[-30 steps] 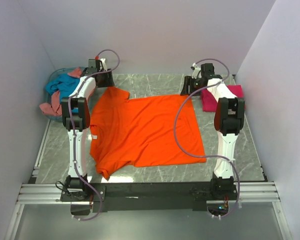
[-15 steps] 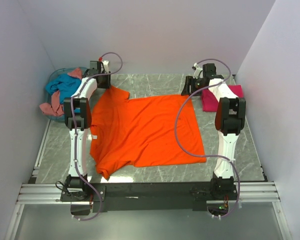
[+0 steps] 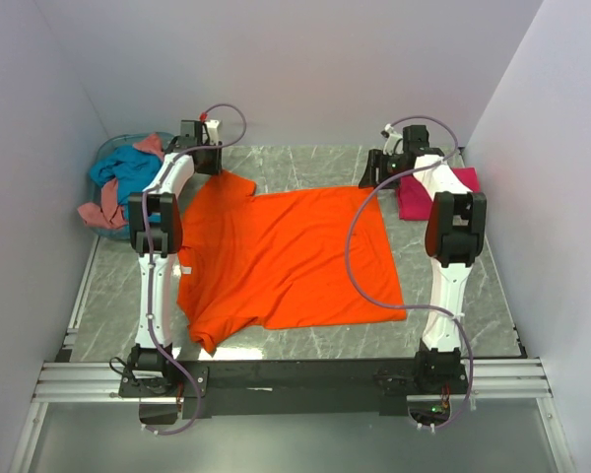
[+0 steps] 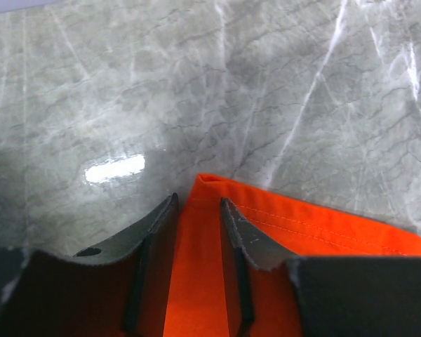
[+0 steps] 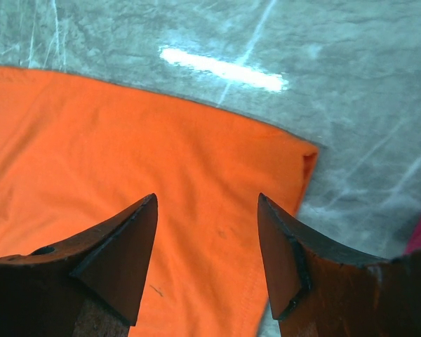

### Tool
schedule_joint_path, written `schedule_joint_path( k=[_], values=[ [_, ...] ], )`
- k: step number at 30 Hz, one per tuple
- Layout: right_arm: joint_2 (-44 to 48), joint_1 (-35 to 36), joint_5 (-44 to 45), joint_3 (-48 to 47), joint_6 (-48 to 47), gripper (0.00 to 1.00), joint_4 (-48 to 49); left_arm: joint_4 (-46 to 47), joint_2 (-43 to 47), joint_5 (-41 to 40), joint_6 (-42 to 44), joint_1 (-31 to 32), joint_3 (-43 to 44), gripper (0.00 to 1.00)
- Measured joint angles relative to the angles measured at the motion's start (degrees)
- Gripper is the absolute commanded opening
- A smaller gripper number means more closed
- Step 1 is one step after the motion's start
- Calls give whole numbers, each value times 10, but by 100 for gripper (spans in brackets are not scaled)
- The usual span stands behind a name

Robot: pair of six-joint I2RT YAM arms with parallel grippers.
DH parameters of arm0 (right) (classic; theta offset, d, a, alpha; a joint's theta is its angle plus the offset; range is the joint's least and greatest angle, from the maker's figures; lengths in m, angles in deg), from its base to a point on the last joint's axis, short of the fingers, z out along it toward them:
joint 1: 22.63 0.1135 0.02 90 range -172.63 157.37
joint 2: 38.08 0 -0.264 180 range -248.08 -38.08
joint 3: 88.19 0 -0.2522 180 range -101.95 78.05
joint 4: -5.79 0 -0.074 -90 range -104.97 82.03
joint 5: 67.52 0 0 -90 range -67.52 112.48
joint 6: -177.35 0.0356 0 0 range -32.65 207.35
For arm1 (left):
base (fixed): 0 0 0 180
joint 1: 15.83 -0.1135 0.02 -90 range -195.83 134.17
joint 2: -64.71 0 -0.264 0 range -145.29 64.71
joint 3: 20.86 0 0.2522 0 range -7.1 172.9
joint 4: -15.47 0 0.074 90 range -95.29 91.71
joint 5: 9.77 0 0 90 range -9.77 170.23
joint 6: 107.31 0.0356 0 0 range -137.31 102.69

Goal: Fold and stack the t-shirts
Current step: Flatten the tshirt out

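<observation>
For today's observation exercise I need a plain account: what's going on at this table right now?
An orange t-shirt lies spread flat on the table. The left gripper has its jaws close on either side of the far sleeve corner, but a firm grip isn't clear. The right gripper is open over the far hem corner. A magenta t-shirt lies at the far right. A teal t-shirt and a salmon t-shirt sit heaped at the far left.

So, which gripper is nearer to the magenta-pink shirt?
Right. The right gripper is beside the magenta-pink shirt, over the orange shirt's hem corner; the left gripper is across the table, at its sleeve.
</observation>
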Motion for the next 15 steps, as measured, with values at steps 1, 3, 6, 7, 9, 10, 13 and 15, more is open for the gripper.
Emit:
schedule_joint_path(
  k=[1, 3, 6, 7, 9, 10, 13, 15],
  values=[
    [0, -3, 0, 0, 0, 66, 0, 0, 0, 0, 2, 1, 0, 36],
    [0, -9, 0, 0, 0, 66, 0, -1, 0, -1, 9, 5, 0, 34],
    [0, -15, -2, 0, 0, 66, 0, -2, 0, -25, 19, 14, 0, 16],
    [0, -16, -3, 0, 0, 66, 0, -2, 0, -35, 20, 18, 0, 9],
    [0, -19, -4, 0, 0, 66, 0, -1, 0, -57, 28, 28, 0, 0],
    [0, -19, -5, 0, 0, 66, 0, 0, 0, -66, 30, 33, 0, 0],
    [0, -20, -5, -1, -1, 66, -4, 8, 1, -90, 35, 42, -4, 0],
    [0, -20, -4, -2, -2, 66, -9, 21, 7, -98, 35, 45, -17, 0]
  ],
)
